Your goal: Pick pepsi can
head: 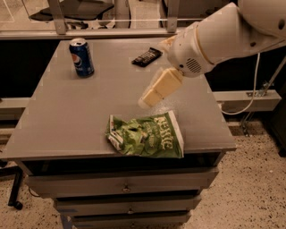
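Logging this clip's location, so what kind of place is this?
Probably an office or lab: a grey drawer cabinet, an office chair behind it, speckled floor. The gripper hovers over the cabinet top, apart from the pepsi can.

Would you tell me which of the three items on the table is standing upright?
The pepsi can at the far left; the chip bag and black wrapper lie flat. The gripper hovers beyond the bag.
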Robot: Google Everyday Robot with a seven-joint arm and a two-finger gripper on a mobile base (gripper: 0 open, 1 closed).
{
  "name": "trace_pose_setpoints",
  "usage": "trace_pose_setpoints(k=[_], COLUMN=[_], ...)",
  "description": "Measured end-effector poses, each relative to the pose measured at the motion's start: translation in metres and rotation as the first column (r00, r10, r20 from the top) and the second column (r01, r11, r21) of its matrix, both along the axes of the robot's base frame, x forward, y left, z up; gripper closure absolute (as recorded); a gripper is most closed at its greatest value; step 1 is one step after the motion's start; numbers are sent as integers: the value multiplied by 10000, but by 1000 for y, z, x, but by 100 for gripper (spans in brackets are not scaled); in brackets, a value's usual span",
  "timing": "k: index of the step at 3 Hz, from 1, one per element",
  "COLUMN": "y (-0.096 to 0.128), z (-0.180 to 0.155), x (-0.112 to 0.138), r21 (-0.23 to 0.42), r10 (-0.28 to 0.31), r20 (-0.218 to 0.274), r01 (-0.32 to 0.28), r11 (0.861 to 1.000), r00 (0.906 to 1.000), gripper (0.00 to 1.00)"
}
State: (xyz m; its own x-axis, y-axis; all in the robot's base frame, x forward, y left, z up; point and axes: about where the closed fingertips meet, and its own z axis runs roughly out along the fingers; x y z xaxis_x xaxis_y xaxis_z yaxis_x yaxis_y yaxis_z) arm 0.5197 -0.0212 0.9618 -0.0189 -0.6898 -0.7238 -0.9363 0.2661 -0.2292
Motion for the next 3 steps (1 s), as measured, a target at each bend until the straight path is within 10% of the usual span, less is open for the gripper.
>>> trace_pose_setpoints(k=[3], y=[111], z=[5], x=[98], r21=[2289], r10=[16], r20=[1418], r01=[-343], r11=[9728], r00=[9899], gripper=[0])
